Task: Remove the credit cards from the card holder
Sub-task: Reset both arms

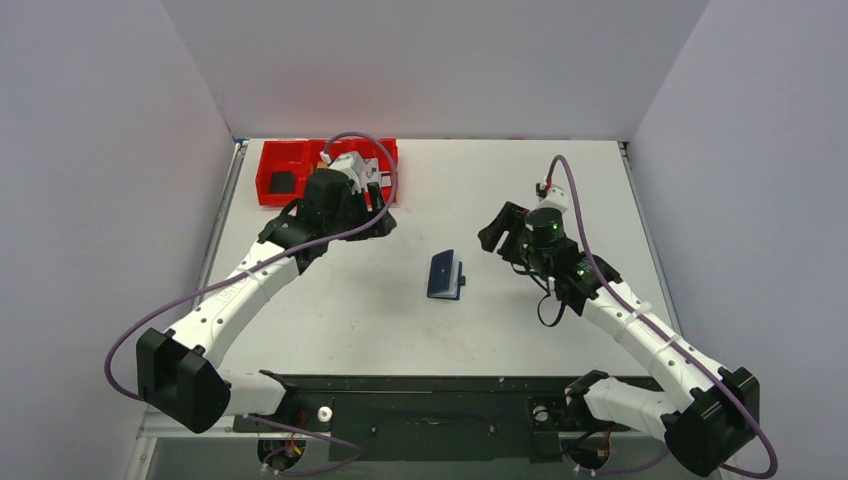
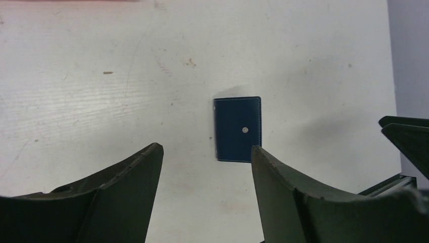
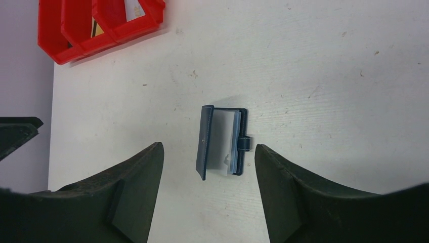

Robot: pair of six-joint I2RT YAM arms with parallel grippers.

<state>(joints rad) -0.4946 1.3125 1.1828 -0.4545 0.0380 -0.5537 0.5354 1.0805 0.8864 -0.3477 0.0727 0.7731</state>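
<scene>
Left gripper [image 2: 206, 148] and right gripper [image 3: 208, 146] both gape, holding nothing. Wallet [image 1: 443, 274] lies mid table [image 1: 520, 180], half ajar, long axis toward far edge, strap tab [image 3: 245, 143] facing right edge.

card holder [image 2: 237, 121]: navy-blue cover, pale stitching, silver stud, blue-grey inner pockets | tray [image 1: 268, 150]: bright red | surface [image 1: 520, 190]: white, faint grey scuffs, brown specks | left pincer [image 2: 206, 149]: black | right pincer [image 3: 207, 147]: black | left arm [image 1: 235, 290], right arm [image 1: 640, 330]: white, black joints | cables [image 1: 357, 134]: purple
</scene>
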